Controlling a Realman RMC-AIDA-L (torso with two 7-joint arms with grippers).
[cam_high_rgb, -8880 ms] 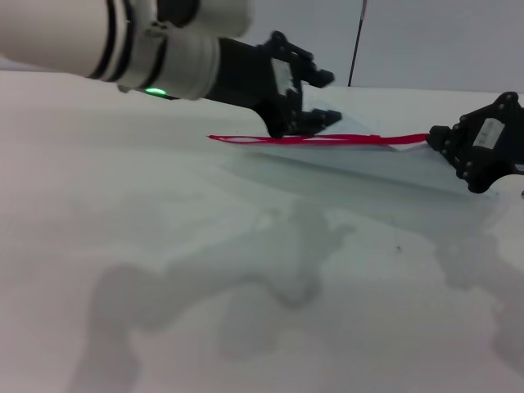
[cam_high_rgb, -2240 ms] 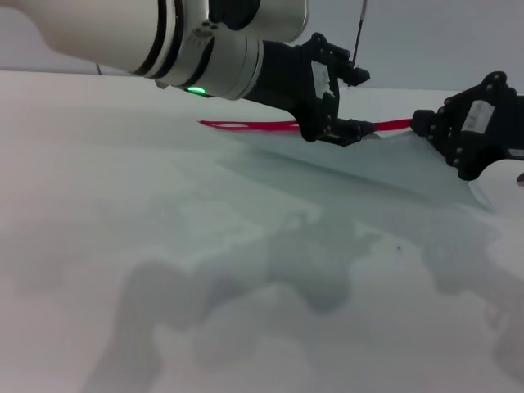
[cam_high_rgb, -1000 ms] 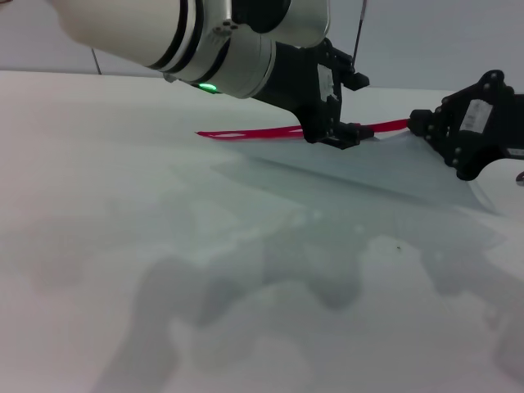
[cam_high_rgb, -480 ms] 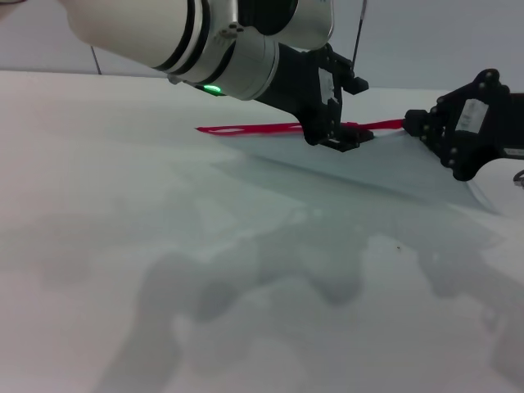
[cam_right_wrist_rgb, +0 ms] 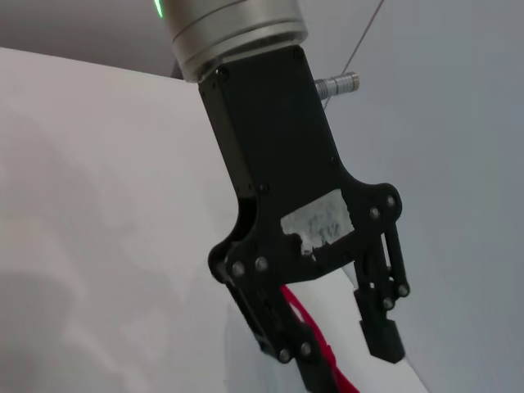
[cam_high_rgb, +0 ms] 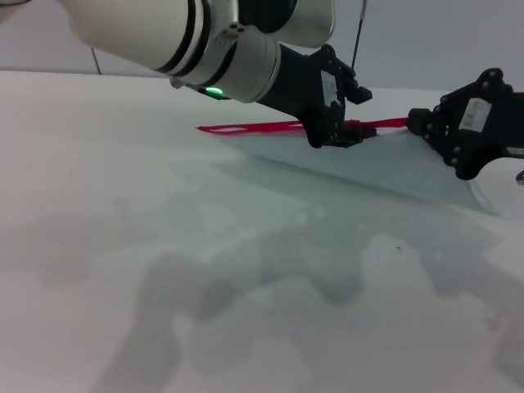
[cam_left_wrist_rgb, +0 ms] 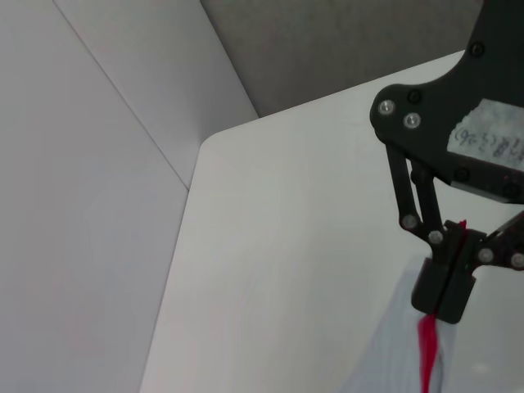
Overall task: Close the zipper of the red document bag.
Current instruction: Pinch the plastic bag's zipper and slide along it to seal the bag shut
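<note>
Head view: the red document bag (cam_high_rgb: 385, 168) is held up toward the far right of the white desk (cam_high_rgb: 164, 246), its zipper (cam_high_rgb: 254, 128) running along the far edge. The left pincer (cam_high_rgb: 348, 131) sits on that red strip partway along; the right pincer (cam_high_rgb: 416, 124) pinches the strip's end. Left wrist view: the right pincer (cam_left_wrist_rgb: 442, 291) is clamped tight on the zipper (cam_left_wrist_rgb: 427, 348), fingers together, with the desk's far corner and a wall close behind. Right wrist view: the left pincer (cam_right_wrist_rgb: 348, 348) straddles the zipper (cam_right_wrist_rgb: 315, 340), one finger standing clear, so whether it grips the slider cannot be told. Likely risks: the thin bag buckling or dragging if the right hold slips, or the two pincers colliding as the gap between them narrows. Open desk lies nearer the robot.
</note>
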